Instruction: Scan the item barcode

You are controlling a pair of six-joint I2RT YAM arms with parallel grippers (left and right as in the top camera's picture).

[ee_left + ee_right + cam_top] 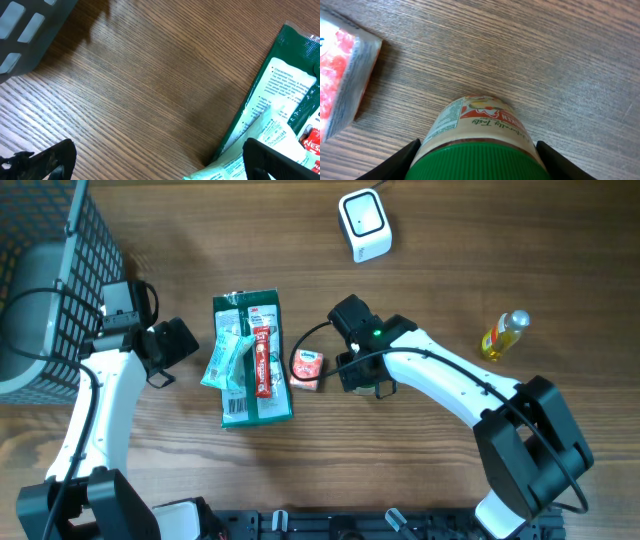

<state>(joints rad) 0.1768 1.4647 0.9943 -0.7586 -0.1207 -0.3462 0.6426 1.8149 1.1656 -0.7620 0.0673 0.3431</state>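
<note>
Right pincer [477,148] is straddling one jar [479,122], a finger [395,161] sitting at each side of its green lid [480,167]. The fingers are pressing on it, not only framing it. The jar is standing upright on the wooden worktop [450,260], just beside one small red-and-white box [307,368] with a glossy wrap and square corners. The jar is round, with a paper label below the ribbed plastic lid.

Left pincer [157,147] is hanging spread wide above bare wood grain, gripping nothing.

Near it, one flat green packet [255,405] is lying on the worktop and carrying two smaller things: one pale green crinkled pouch [225,360] and one red tube [263,360].

One white scanner [363,225], blocky with rounded corners, is sitting near the far edge, well apart from the jar, with open wood lying between them. One yellow bottle [503,335] with a clear cap is standing to the right, apart from everything else.

One dark grid-walled basket [50,240] is filling the far left corner, crowding the left arm's side.
</note>
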